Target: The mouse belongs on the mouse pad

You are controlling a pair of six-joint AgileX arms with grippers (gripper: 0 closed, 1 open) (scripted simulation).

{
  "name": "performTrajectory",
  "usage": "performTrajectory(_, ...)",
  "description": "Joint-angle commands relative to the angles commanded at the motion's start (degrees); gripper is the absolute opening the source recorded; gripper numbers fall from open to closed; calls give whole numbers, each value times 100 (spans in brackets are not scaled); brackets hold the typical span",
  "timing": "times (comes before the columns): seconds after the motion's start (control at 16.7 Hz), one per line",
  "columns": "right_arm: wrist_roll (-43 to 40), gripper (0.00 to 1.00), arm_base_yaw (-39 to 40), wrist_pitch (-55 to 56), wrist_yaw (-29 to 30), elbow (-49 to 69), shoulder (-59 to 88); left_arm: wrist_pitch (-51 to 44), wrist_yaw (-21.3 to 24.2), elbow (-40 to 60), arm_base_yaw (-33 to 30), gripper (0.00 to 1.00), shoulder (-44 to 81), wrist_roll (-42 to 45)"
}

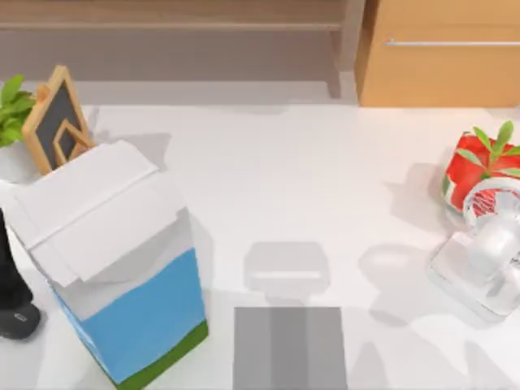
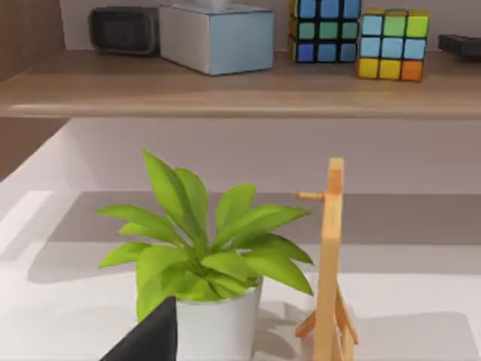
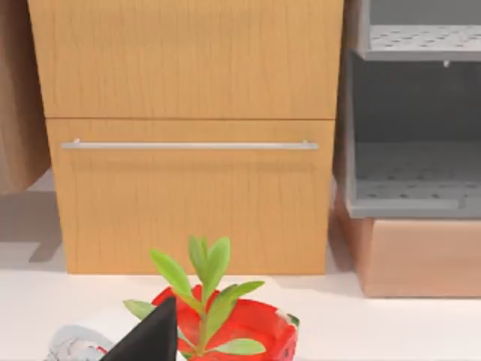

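While the small dark grey rounded mouse (image 1: 18, 322) lies at the white table's (image 1: 325, 195) left edge, beside the tall blue, white and green carton (image 1: 122, 276), the flat grey banded mouse pad (image 1: 290, 348) is found at the near edge, well apart. A black arm (image 1: 10, 268) is seen just above the mouse; whether the grippers are open cannot be told.

On the desk (image 1: 325, 203): 1 mouse (image 1: 18, 320), 1 mouse pad (image 1: 289, 348), 1 blue-white-green carton (image 1: 122, 276), 1 small chalkboard easel (image 1: 57, 118), 1 white fan (image 1: 487, 252), 2 potted plants, 1 in a white pot (image 2: 214, 320) and 1 in a red pot (image 1: 467, 175). On the shelf (image 2: 225, 90): 2 colour cubes (image 2: 323, 30) (image 2: 392, 43), 1 tissue box (image 2: 218, 36).
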Motion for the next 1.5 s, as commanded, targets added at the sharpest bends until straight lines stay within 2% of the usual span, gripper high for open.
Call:
performTrajectory(0.3,0,100,0,0,0,0,0,46,-207,260,275,100,351,354)
performTrajectory(0.54,0,100,0,0,0,0,0,-95,-609,1357,732,100,1542,1654)
performTrajectory(0.84,0,100,0,0,0,0,0,-1290,-835,3328,922,100,3706,4554)
performTrajectory(1.2,0,100,0,0,0,0,0,-3836,-606,5160,725,100,6436,8553)
performTrajectory(1.38,0,100,0,0,0,0,0,-5047,-367,5573,548,100,7547,9928)
performTrajectory(1.5,0,100,0,0,0,0,0,-5662,-204,5714,424,100,8113,10537)
